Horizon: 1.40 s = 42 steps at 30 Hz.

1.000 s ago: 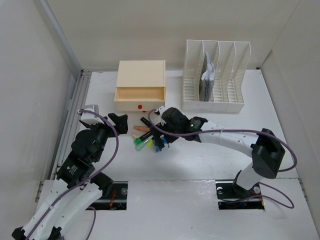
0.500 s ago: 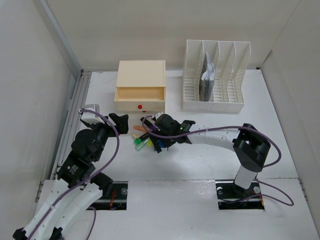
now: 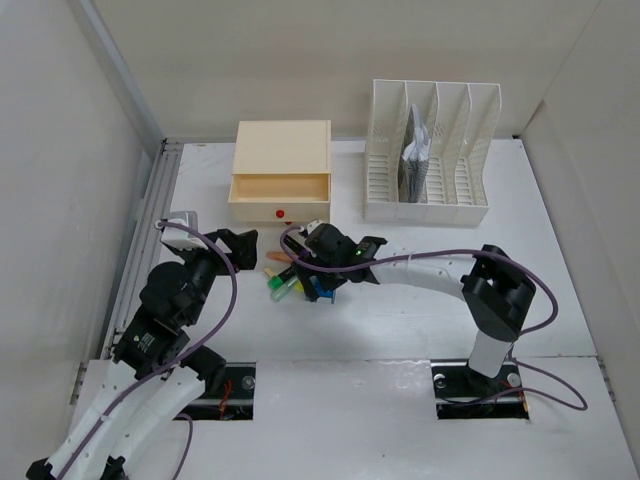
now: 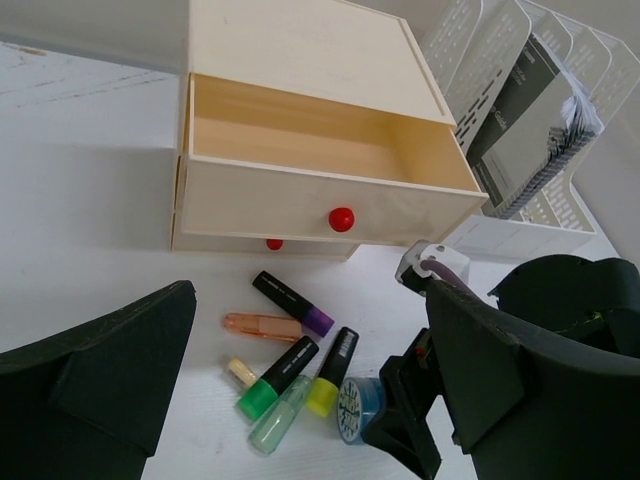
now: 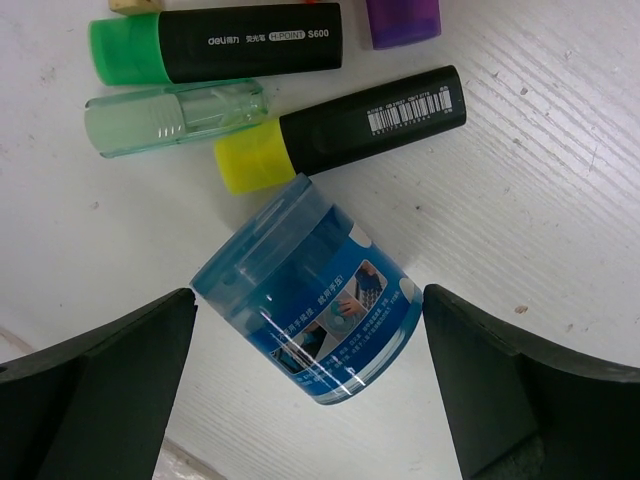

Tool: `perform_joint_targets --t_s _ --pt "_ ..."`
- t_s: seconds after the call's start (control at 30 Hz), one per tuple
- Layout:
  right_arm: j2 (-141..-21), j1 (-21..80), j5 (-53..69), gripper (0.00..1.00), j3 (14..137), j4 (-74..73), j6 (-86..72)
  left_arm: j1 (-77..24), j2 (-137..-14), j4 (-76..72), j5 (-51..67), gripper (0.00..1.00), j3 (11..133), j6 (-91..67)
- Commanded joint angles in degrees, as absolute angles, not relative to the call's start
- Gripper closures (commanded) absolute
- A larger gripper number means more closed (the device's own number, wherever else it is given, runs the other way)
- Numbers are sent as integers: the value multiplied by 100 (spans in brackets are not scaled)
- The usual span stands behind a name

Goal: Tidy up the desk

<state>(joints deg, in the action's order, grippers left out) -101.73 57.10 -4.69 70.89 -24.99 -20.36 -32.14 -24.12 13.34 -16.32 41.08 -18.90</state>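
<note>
A: Entry one, large flat white matte desk (image 3: 560, 270). Located where?
B: Spanned the floor of the white-walled bay, with a grey metal rail (image 3: 148, 220) along the left edge. Carried every item listed below.

A: Far side?
B: At back left, stood a small beige drawer box (image 3: 282, 150), upper drawer pulled out, round red knob (image 4: 341, 218) on its front. Beside it, at back right, stood a white slotted file rack (image 3: 470, 120) with a grey spiral-bound notebook (image 3: 415, 160) upright in one slot.

A: In front of the box?
B: Lay in a loose cluster:
- black highlighter with green cap (image 5: 215, 45)
- black highlighter with yellow cap (image 5: 340, 130)
- pale green clear pen tube (image 5: 170, 117)
- black marker with purple cap (image 4: 292, 303)
- translucent orange pen (image 4: 262, 326)

Just beside the yellow cap, lay a blue translucent cylindrical jar (image 5: 315, 315) on its side.

A: Left fingers (image 4: 110, 370)?
B: Released and spread wide, hovering over the desk left of the cluster, apart from all items.

A: Right fingers (image 5: 100, 380)?
B: Likewise spread wide, low over the desk, one on each side of the blue jar. Not clenched on it. Could not tell whether either touched its wall.
</note>
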Motion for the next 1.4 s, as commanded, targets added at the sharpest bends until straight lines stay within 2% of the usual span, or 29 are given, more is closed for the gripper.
perform_joint_targets --t_s 0.0,0.37,0.6,0.7,0.83,0.87,0.9,0.97,1.0,1.07,1.1,1.23,1.37 --pt "-10107 5757 -352 0 7339 -2374 -2030 -3190 -2320 1055 -1564 0 4078 -1819" --pt "-9581 5757 -957 0 7339 -2531 -1688 -3190 -2320 1055 -1564 0 4078 -1819" --pt "-9255 5757 -748 0 7129 -2531 -1424 -3190 -2320 1055 -1564 0 4078 -1819" --pt "-9193 5757 -388 5 7128 -2531 -1362 -3190 -2268 1055 -1564 0 4078 -1819" --pt "-9193 5757 -168 27 7128 -2531 -1240 -3190 -2268 1055 -1617 0 4078 -1819" --pt "-9141 5757 -167 43 7067 -2470 -1239 -3190 -2268 1055 -1617 0 4078 -1819" --pt "-9141 5757 -106 48 7066 -2470 -1178 -3190 -2268 1055 -1617 0 4078 -1819" --pt "-9088 5757 -18 48 7014 -2400 -1003 -3190 -2268 1055 -1670 0 4078 -1819" --pt "-9088 5757 78 40 6953 -2347 -767 -3190 -2268 1055 -1670 0 4078 -1819" --pt "-9026 5757 393 34 6952 -2277 -336 -3190 -2268 1055 -1670 0 4078 -1819" --pt "-9026 5757 465 27 6900 -2276 5 -3190 -2268 1055 -1670 0 4078 -1819" --pt "-8974 5757 764 17 6899 -2215 823 -3190 -2268 1055 -1670 0 4078 -1819" --pt "-8974 5679 1272 12 6847 -2109 1587 -3190 -2268 1055 -1670 0 4078 -1819"
